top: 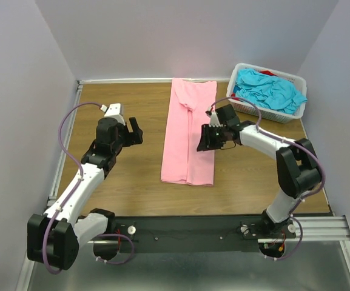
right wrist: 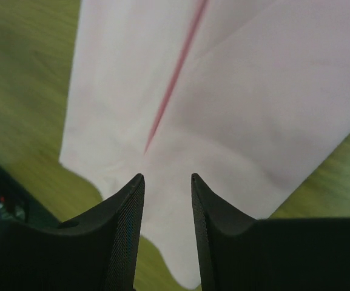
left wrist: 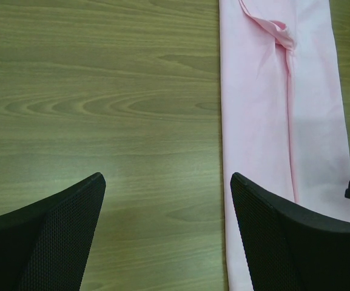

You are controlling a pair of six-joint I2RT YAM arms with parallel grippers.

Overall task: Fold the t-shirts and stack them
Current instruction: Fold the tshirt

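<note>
- The left arm point(top: 80, 182) rises from its base at the near left corner and reaches toward the far side, with the wrist turned to the right.
- The left fingers point(top: 135, 130) stand wide apart with nothing between them. They hang over bare wood, left of the shirt and apart from it.
- The right arm point(top: 265, 140) goes up from its base at the near right, bends at a high elbow and stretches left across the bench point(top: 132, 176).
- The right fingers point(top: 206, 139) are over the right side of the pink t-shirt point(top: 181, 139), about at the middle of its length. There is only a narrow gap between them, and no cloth is pinched in it. I cannot tell if the tips touch the cloth.
- The pink t-shirt lies flat in the middle of the bench, folded into one long narrow strip from far to near. A fold line runs along its length, and there is a small crumple close to the far end.
- Its far end reaches the far edge of the bench at the wall. Its near edge stops well before the near edge, so a wide band of wood is free there.
- There is also free wood between the shirt's left edge and the left fingers.
- At the far right corner, a white basket point(top: 265, 113) holds crumpled turquoise t-shirts point(top: 269, 90) and a bit of red cloth point(top: 267, 73). It is close beside the pink strip.
</note>
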